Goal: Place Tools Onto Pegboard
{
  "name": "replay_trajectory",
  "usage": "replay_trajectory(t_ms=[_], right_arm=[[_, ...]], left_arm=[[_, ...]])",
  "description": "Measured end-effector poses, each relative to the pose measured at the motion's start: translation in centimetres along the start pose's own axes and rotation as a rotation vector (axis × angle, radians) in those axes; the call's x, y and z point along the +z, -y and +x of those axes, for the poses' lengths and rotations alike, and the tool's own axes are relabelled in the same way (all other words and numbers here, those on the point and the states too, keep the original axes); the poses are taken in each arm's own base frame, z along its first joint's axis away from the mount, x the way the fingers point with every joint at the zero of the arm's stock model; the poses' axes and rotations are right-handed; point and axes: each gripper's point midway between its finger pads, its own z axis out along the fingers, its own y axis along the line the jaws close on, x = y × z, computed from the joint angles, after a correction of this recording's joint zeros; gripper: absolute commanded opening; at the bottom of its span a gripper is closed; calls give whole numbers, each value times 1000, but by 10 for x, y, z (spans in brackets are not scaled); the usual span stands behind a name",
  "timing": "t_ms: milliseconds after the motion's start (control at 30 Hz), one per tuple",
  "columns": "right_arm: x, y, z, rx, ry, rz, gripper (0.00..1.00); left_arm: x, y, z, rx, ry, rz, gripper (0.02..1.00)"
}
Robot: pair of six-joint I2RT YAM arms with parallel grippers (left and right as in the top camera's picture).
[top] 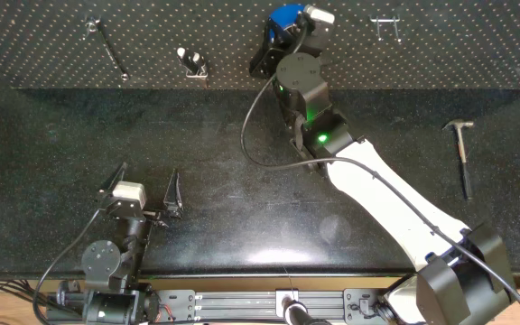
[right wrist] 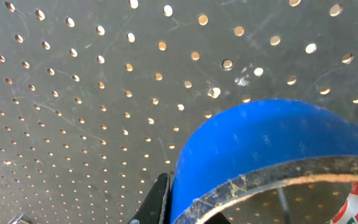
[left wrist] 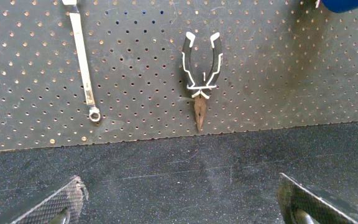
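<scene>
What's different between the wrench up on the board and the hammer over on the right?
The wrench hangs on the pegboard, while the hammer lies flat on the table, not yet hung. The wrench is slim bare metal from end to end, while the hammer has a dark handle and a metal head. Both are long, thin hand tools.

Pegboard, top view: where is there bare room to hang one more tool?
The widest bare stretches of pegboard are right of the metal hook to the board's edge, and left of the wrench. A narrower gap lies between the pliers and the blue tape roll. It is crowded around that roll.
</scene>
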Motion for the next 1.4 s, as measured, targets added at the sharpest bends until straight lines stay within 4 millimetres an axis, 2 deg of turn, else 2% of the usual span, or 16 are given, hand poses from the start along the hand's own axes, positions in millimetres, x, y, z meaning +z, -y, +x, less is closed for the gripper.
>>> replay_trajectory(t_ms=[367, 400, 433, 600, 667, 700, 833, 867, 1000, 1033, 1067, 1100, 1167, 1300, 1367, 1400], right_arm=[[9, -22, 4, 21, -23, -105, 80], [9, -21, 5, 20, -26, -102, 134], [9, -19, 7, 20, -34, -91, 310], [9, -18, 7, 20, -36, -89, 308], [8, -12, 23, 0, -109, -68, 308], [1, -4, 35, -22, -189, -28, 308], [-22, -24, 31, -15, -268, -118, 314], [-32, -14, 45, -31, -349, -75, 314], [-74, -6, 37, -46, -438, -27, 314], [-87, 7, 40, -54, -489, 21, 312], [-101, 22, 42, -63, -536, 73, 421], [-126, 47, 47, -70, -616, 168, 665], [-206, 143, 45, -127, -852, 507, 805], [-289, 291, -6, -178, -1063, 906, 897], [-284, 348, -5, -115, -1133, 887, 985], [-284, 361, -2, -111, -1159, 863, 980]], left_arm=[[0, 0, 0, 0, 0, 0, 993], [0, 0, 0, 0, 0, 0, 993], [0, 0, 0, 0, 0, 0, 993], [0, 0, 0, 0, 0, 0, 996], [0, 0, 0, 0, 0, 0, 993], [0, 0, 0, 0, 0, 0, 993], [0, 0, 0, 0, 0, 0, 993], [0, 0, 0, 0, 0, 0, 993], [0, 0, 0, 0, 0, 0, 993], [0, 0, 0, 0, 0, 0, 993], [0, 0, 0, 0, 0, 0, 993], [0, 0, 0, 0, 0, 0, 996], [0, 0, 0, 0, 0, 0, 993], [0, 0, 0, 0, 0, 0, 993], [0, 0, 0, 0, 0, 0, 993], [0, 0, 0, 0, 0, 1, 993]])
